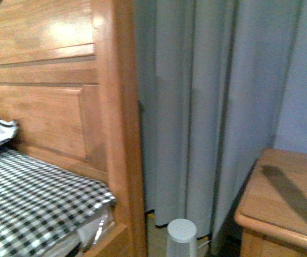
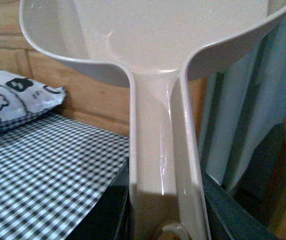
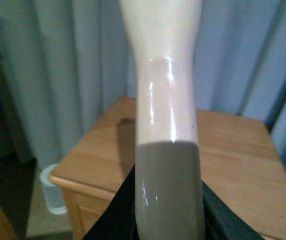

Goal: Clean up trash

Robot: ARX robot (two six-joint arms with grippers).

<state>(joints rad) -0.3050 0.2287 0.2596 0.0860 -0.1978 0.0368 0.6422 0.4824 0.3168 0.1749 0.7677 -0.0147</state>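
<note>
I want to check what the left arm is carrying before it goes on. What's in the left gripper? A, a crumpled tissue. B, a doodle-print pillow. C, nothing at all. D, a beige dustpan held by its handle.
D: in the left wrist view the handle of the beige dustpan runs down between the dark jaws of the left gripper, while the pillow lies apart on the bed.

Right gripper (image 3: pixel 167 220) clamps a beige handle (image 3: pixel 165 100), perhaps a brush's.

Beige dustpan (image 2: pixel 152 150); black-white gingham sheet (image 1: pixel 30 198) (pillow (image 2: pixel 8 97) doodle-printed); grey-blue curtain (image 1: pixel 207 107).
</note>
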